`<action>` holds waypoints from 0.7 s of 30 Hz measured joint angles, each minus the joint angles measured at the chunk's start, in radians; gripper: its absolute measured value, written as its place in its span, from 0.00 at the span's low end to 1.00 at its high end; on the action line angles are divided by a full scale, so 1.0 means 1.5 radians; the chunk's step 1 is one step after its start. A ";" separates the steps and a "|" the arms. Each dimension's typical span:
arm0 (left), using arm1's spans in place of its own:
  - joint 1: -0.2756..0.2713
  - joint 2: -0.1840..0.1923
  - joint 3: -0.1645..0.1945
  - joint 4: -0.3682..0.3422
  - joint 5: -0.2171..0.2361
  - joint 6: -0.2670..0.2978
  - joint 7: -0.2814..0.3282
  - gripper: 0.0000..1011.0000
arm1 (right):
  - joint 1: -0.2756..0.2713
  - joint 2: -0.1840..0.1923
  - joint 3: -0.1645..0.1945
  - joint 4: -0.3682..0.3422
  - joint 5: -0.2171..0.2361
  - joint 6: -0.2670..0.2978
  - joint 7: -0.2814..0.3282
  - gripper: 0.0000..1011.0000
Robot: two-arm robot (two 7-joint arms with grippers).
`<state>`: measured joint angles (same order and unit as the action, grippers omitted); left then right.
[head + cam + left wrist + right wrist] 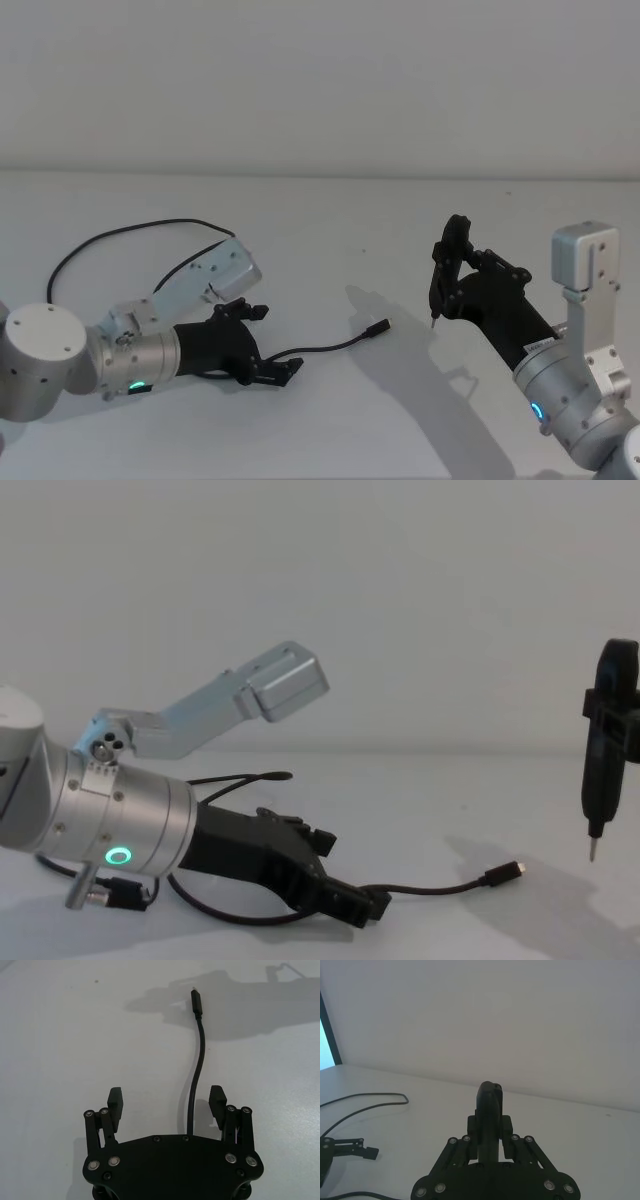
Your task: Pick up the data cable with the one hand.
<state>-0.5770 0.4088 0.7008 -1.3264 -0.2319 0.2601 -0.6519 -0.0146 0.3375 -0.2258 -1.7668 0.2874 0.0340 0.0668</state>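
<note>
The data cable is thin and black and lies on the white table. Its plug has a pale tip and points to the right, while the rest loops back behind my left arm. My left gripper sits low over the table and is open, with the cable running between its two fingers, closer to one of them and untouched. In the chest view the cable comes out from under that gripper. My right gripper hangs above the table to the right, shut on a narrow dark tool with a thin metal tip.
The white table runs back to a plain wall. The cable's far loop curves behind my left arm's silver link. Bare tabletop separates the plug from the right arm.
</note>
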 joint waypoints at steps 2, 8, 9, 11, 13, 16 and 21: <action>-0.001 -0.003 0.000 0.003 0.002 0.002 0.001 0.99 | 0.000 0.000 0.000 0.000 0.000 0.000 0.000 0.27; -0.003 -0.008 0.001 0.010 0.004 0.005 0.003 0.99 | 0.000 0.000 0.000 0.000 0.000 0.000 0.000 0.27; -0.004 -0.010 0.001 0.011 0.005 0.006 0.003 0.99 | 0.000 0.000 0.000 0.000 0.000 0.000 0.000 0.27; -0.004 -0.011 0.001 0.012 0.005 0.006 0.003 0.99 | 0.000 0.000 0.000 0.000 0.000 0.000 0.000 0.27; -0.005 -0.012 0.001 0.013 0.005 0.007 0.004 0.97 | 0.000 0.000 0.000 0.000 0.000 0.000 0.000 0.27; -0.005 -0.014 0.001 0.015 0.006 0.007 0.004 0.89 | 0.000 0.000 0.000 0.000 0.000 0.000 0.000 0.27; -0.006 -0.016 0.001 0.017 0.006 0.008 0.004 0.79 | 0.000 0.000 0.000 0.000 0.000 0.000 0.000 0.27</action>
<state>-0.5857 0.3852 0.7025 -1.3015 -0.2223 0.2723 -0.6457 -0.0146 0.3375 -0.2258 -1.7668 0.2874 0.0340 0.0668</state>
